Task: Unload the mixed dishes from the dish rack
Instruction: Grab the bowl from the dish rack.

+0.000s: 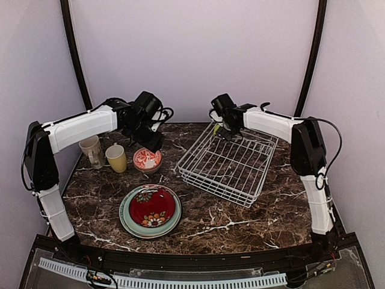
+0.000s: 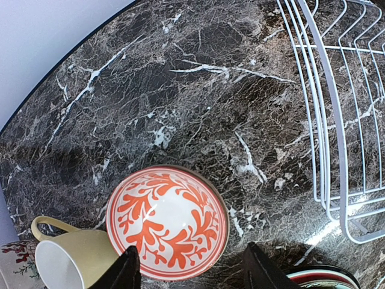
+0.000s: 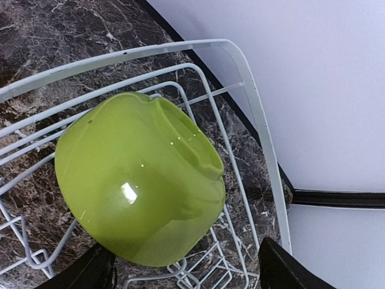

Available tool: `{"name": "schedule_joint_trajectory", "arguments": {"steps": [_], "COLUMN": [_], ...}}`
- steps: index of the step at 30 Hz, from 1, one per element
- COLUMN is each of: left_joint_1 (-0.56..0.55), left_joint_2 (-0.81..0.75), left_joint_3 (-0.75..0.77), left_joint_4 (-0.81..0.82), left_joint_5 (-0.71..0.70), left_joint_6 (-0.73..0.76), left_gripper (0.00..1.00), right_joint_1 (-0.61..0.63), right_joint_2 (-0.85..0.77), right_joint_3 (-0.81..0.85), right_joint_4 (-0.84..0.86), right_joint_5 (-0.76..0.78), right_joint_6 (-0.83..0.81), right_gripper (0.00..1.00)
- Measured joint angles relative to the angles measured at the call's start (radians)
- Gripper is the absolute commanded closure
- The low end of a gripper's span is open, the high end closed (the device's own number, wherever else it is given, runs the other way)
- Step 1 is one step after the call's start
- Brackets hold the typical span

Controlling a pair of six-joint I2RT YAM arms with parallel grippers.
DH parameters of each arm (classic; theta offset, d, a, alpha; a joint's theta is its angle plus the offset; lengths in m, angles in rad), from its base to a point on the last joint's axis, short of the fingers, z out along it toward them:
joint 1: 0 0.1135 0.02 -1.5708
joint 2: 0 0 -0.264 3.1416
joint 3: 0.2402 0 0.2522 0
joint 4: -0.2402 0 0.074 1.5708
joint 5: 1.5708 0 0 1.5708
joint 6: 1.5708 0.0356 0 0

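The dish rack [image 1: 228, 165] sits at an angle on the right half of the table. It is white wire, rectangular, with a grid base and low sides. In its far corner lies the lime bowl [image 3: 138, 180], smooth and glossy. It is tipped over, with its underside and foot ring turned up toward the wrist camera and its body resting on the wires.

The right gripper [image 1: 225, 129] hangs over that corner. Its dark fingers [image 3: 283, 271] are spread wide, one on each side of the bowl. Whether they touch it cannot be told.

Left of the rack, a small bowl [image 2: 167, 223] with an orange leaf pattern on white stands upright on the table. The left gripper [image 1: 148, 142] hovers just above it, jaws apart and holding nothing. A yellow mug [image 2: 72, 259] with a white inside stands just beside this bowl, and a beige mug [image 1: 91, 150] stands next to that one.

Toward the near edge, a red plate [image 1: 152, 206] with flowers rests on a wider pale-green plate [image 1: 126, 223].

The table [image 1: 240, 223] is dark brown stone or a stone look — polished, veined in white, with a black rim. Plain pale lilac walls close in the back and sides. A curved black bar [image 1: 75, 60] rises at each rear corner.
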Motion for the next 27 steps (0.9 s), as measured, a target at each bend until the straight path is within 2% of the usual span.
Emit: {"name": "schedule_joint_trajectory", "arguments": {"steps": [10, 15, 19, 22, 27], "left_joint_1": [0.0, 0.0, 0.0, 0.0, 0.0], "left_joint_2": [0.0, 0.0, 0.0, 0.0, 0.0], "left_joint_3": [-0.003, -0.007, -0.007, -0.007, -0.008], "left_joint_4": [0.001, 0.002, 0.004, 0.004, 0.007], "left_joint_5": [0.0, 0.0, -0.001, -0.002, -0.006], "left_joint_6": [0.0, 0.0, 0.0, 0.0, 0.0], "left_gripper": [0.43, 0.43, 0.43, 0.43, 0.43], "right_joint_1": [-0.014, -0.023, -0.034, -0.041, -0.056], "right_joint_2": [-0.001, -0.032, -0.066, -0.085, -0.087], "right_joint_3": [-0.01, -0.164, -0.295, -0.342, -0.375], "right_joint_4": [0.103, 0.271, 0.406, 0.515, 0.628], "right_joint_5": [0.005, -0.031, -0.087, -0.112, -0.132], "right_joint_6": [-0.047, -0.123, -0.197, -0.264, -0.348], "right_gripper": [0.35, 0.39, 0.46, 0.52, 0.56]}}
